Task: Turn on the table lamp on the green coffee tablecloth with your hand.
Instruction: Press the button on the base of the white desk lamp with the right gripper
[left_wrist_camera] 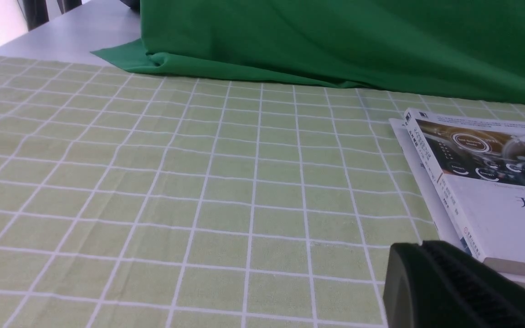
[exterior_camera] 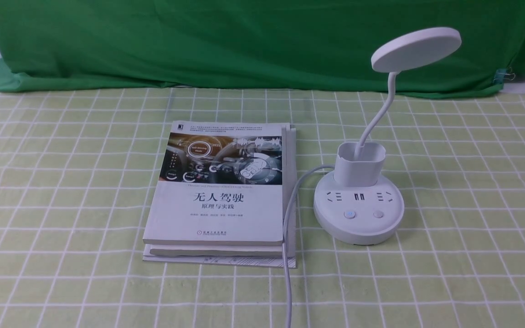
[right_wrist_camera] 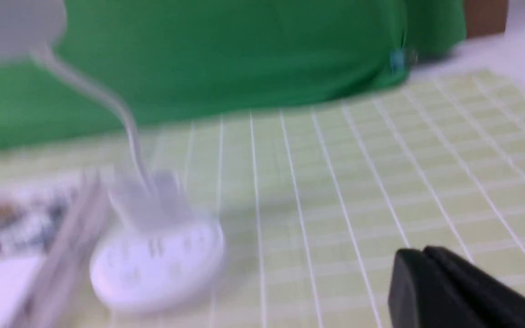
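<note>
The white table lamp (exterior_camera: 358,214) stands on the green coffee tablecloth (exterior_camera: 62,182), right of centre. Its disc head (exterior_camera: 416,48) shows no glow. Two round buttons (exterior_camera: 349,214) sit on the front of its base. Neither arm shows in the front view. My left gripper (left_wrist_camera: 419,246) is shut and empty, low over the cloth (left_wrist_camera: 153,182) beside the book. My right gripper (right_wrist_camera: 422,250) is shut and empty, above the cloth (right_wrist_camera: 381,159) and to the right of the lamp (right_wrist_camera: 157,269), which is blurred. No jointed hand with fingers is in view.
A stack of books (exterior_camera: 221,191) lies just left of the lamp and also shows in the left wrist view (left_wrist_camera: 486,182). The lamp's white cord (exterior_camera: 287,255) runs along the books' right edge to the front. A dark green backdrop (exterior_camera: 244,41) hangs behind.
</note>
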Controlling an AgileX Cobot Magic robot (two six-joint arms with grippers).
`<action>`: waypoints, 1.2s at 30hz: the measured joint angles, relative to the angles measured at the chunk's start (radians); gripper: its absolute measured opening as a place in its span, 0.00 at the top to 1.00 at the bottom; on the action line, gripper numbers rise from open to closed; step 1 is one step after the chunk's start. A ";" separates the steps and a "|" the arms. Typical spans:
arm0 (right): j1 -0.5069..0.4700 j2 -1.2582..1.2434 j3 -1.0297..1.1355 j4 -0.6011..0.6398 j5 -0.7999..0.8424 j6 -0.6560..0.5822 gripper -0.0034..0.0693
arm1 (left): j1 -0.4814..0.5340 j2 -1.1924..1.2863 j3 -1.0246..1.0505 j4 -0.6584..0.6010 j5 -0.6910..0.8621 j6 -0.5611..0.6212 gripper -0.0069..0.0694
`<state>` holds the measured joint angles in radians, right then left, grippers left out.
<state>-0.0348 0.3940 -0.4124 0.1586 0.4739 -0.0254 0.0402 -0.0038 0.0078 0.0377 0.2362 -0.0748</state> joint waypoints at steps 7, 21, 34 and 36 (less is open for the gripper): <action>0.000 0.431 -0.266 0.047 0.343 -0.177 0.91 | 0.000 0.000 0.000 0.000 0.000 0.000 0.91; 0.130 0.858 -0.412 0.192 0.267 -0.306 0.91 | 0.000 0.000 0.000 0.000 0.000 0.000 0.91; 0.355 1.321 -0.750 0.148 0.252 -0.306 0.91 | 0.000 0.000 0.000 0.000 0.000 0.000 0.91; 0.357 1.350 -0.768 0.147 0.252 -0.306 0.91 | 0.000 0.000 0.000 0.000 0.000 0.000 0.91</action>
<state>0.3224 1.7438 -1.1807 0.3057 0.7258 -0.3318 0.0402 -0.0038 0.0078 0.0377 0.2362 -0.0748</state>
